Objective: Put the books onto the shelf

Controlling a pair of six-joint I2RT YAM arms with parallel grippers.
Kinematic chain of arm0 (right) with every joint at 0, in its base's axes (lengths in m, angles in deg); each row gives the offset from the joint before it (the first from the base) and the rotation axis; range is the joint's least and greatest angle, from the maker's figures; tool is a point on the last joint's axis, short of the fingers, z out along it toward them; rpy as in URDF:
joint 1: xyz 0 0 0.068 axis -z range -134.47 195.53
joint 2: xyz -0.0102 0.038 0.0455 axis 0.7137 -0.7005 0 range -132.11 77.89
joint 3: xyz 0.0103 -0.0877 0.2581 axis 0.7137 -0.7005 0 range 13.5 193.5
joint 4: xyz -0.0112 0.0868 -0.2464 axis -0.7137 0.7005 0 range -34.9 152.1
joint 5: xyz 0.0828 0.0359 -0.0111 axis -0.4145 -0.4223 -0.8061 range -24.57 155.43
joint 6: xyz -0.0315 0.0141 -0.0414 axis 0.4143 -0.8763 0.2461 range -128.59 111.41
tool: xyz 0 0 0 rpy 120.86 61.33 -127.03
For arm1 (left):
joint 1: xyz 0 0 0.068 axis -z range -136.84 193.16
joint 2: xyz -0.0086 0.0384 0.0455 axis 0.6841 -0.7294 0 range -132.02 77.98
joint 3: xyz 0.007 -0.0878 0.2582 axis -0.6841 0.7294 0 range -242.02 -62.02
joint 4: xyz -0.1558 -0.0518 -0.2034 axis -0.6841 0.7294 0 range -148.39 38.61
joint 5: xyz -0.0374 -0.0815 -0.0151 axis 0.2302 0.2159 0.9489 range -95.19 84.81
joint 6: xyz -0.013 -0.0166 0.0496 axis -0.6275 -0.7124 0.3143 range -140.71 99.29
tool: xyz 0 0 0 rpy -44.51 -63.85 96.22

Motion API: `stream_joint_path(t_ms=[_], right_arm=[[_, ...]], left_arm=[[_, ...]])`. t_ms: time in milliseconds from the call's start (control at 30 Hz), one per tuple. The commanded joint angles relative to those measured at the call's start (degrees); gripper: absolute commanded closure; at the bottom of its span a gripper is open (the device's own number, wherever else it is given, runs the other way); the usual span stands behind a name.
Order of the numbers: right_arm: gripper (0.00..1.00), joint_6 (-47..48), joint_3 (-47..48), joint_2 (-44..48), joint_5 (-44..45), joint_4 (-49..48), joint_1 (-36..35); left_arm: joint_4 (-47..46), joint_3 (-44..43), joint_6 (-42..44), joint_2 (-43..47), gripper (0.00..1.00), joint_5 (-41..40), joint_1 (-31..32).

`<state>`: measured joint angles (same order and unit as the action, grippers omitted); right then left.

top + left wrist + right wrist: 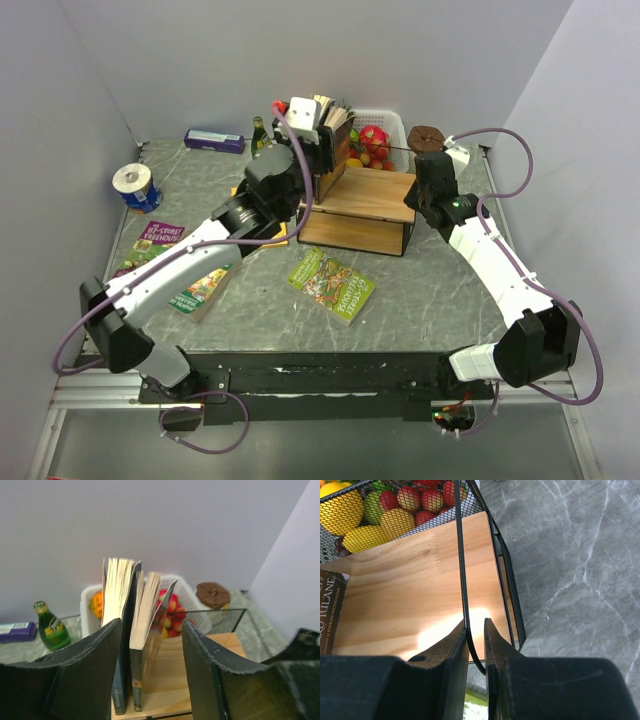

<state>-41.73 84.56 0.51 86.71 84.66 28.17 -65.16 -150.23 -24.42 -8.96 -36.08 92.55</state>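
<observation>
1. L pincer (152,626) half open, straddling 2 upright books (131,605) at left end of shelf (365,195).
2. R pincer (475,626) nipped onto shelf's thin black frame wire.
3. Green book (331,284) flat on desk (440,290).

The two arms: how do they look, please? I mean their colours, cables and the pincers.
Both the left arm and the right arm have white links between bulky black joints. A purple cable loops along each. A small green light glows on the right one. The left pincer and right pincer each have two flat black fingers with worn edges.
</observation>
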Motion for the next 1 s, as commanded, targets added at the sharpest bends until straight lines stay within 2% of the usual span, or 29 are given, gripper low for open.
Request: stream_joint_path(t_ms=[0,167,367,500,667,867,967], right_arm=[[1.00,-3.42,-0.40,-0.14,-1.24,-1.35,0.23],[1.00,-3.86,-0.58,-0.31,-1.59,-1.44,0.23],[1.00,-4.12,-1.02,-0.49,-2.03,-1.44,0.23],[1.00,-4.21,-0.49,-0.92,-2.29,-1.17,0.14],[1.00,-4.47,-0.40,-1.28,-2.82,-1.08,0.23],[1.00,-5.35,-1.63,-1.10,-3.52,-1.35,0.23],[1.00,-5.44,-1.81,-1.10,-3.79,-1.52,0.14]], left_arm=[[-4.48,-1.89,0.37,4.93,0.43,1.88,2.20],[-2.12,-3.02,-2.71,1.44,0.53,9.52,3.17],[2.02,-5.40,-5.26,-6.65,0.64,10.06,3.61],[2.54,-6.54,-5.87,-11.23,0.65,8.84,3.61],[2.20,-8.12,-6.58,-17.46,0.62,4.36,3.61],[0.97,-10.06,-7.46,-24.58,0.59,-9.42,3.35],[0.87,-11.28,-7.28,-27.40,0.60,-11.64,3.09]])
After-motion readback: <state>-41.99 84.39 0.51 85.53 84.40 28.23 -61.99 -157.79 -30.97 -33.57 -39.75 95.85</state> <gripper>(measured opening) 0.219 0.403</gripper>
